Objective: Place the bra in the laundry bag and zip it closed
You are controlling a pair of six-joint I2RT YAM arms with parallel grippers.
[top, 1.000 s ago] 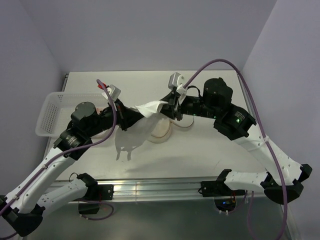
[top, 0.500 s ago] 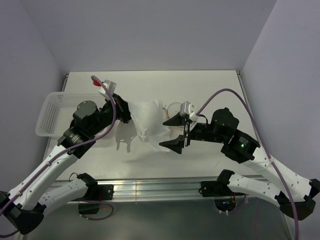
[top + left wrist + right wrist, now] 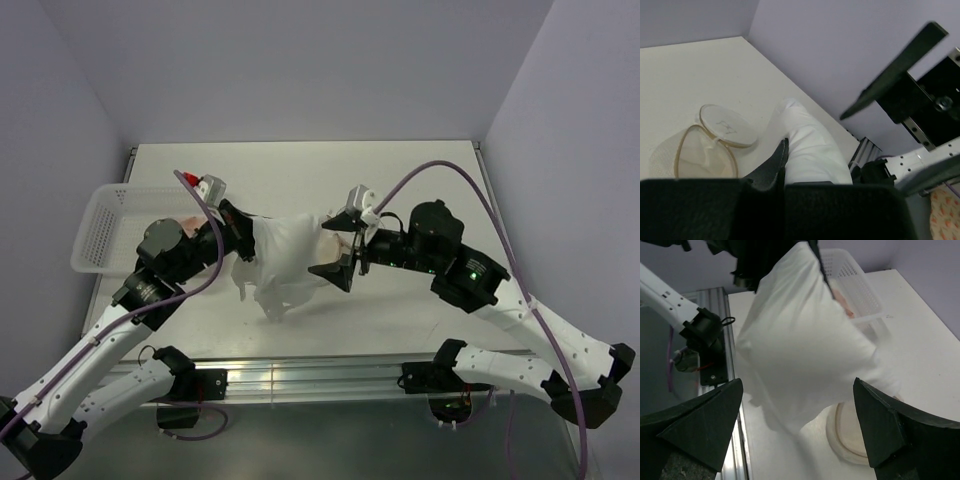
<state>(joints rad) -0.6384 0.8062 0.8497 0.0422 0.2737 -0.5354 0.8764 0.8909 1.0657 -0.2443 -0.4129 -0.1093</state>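
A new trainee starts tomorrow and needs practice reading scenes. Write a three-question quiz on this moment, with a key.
1. True or false: the right gripper has its jaws shut on the white garment.
2. What holds the white garment in the air? A) the left gripper B) the right gripper C) both grippers
3. Fill in: the two halves of the laundry bag are ____ (zipped together / spread open).

Key: 1 false, its jaws stand wide open on either side of the garment. 2 A. 3 spread open.
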